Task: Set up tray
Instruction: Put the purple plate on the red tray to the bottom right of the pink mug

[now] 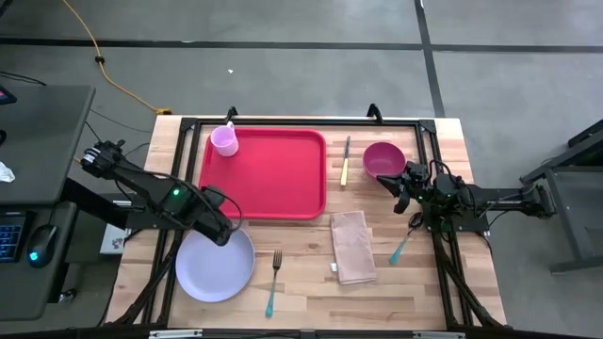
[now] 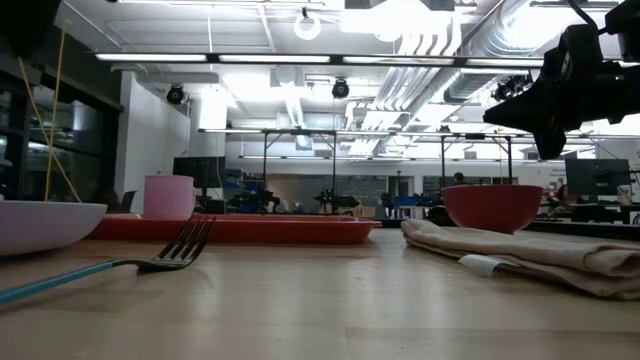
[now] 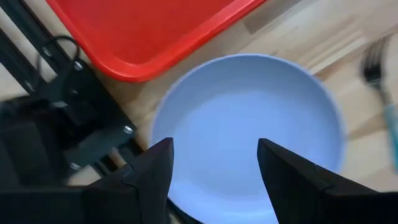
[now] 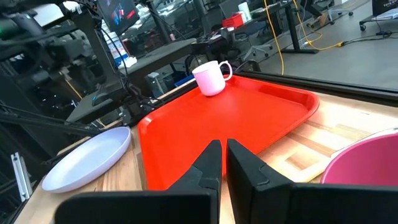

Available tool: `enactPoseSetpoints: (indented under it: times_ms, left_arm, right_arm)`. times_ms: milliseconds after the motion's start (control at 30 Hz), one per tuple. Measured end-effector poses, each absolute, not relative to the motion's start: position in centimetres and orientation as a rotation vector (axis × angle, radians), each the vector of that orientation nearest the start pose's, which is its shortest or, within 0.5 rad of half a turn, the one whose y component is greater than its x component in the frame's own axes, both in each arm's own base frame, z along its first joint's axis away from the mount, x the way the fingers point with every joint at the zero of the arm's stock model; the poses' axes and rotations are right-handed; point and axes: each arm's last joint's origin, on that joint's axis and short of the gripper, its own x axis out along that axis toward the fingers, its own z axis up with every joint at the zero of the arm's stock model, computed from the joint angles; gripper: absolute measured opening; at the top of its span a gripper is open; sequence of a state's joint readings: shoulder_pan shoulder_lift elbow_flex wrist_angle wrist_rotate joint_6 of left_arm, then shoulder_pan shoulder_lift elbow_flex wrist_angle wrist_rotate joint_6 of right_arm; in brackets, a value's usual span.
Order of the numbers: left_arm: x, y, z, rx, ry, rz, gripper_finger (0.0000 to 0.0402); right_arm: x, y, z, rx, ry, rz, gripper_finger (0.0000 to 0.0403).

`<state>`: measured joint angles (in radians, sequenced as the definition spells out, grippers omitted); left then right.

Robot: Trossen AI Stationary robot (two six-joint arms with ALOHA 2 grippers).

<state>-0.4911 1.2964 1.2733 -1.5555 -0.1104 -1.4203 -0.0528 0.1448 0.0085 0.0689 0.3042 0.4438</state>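
From my left wrist, the fork (image 3: 380, 93) was blurred and cut by the frame edge. My arm hid part of the plate's (image 1: 217, 273) rim nearest the tray (image 1: 268, 174).

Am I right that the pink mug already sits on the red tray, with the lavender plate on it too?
Not quite. The pink mug is on the red tray, but the lavender plate lies on the table beside the tray, under the open left gripper; the high view shows it.

Table-level shot, red tray (image 2: 240, 231) sitting left of center

Pink mug (image 2: 168, 196) on the tray's left end, fork (image 2: 150, 258) lying in front of it, red bowl (image 2: 492, 207) and folded napkin (image 2: 530, 255) off to its right.
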Motion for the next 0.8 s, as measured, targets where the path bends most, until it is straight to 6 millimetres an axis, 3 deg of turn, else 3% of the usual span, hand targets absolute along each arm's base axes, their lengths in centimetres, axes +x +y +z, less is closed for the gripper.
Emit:
enactPoseSetpoints:
  times_ms: [433,600,800]
  left_arm:
    - [16.5,-8.4,27.6,-0.497,1.458,0.804,0.0262]
    - [16.4,-8.4,26.3,-0.524,1.469,0.756,0.0262]
    - [15.7,-7.1,25.1,-0.545,1.475,0.765,0.0262]
  right_arm:
    - [10.4,-1.4,16.1,0.433,-0.012,-0.354,0.0000]
    - [10.4,-1.4,16.2,0.434,-0.013,-0.354,0.0000]
    - [10.4,-1.4,16.2,0.436,-0.016,-0.353,0.0000]
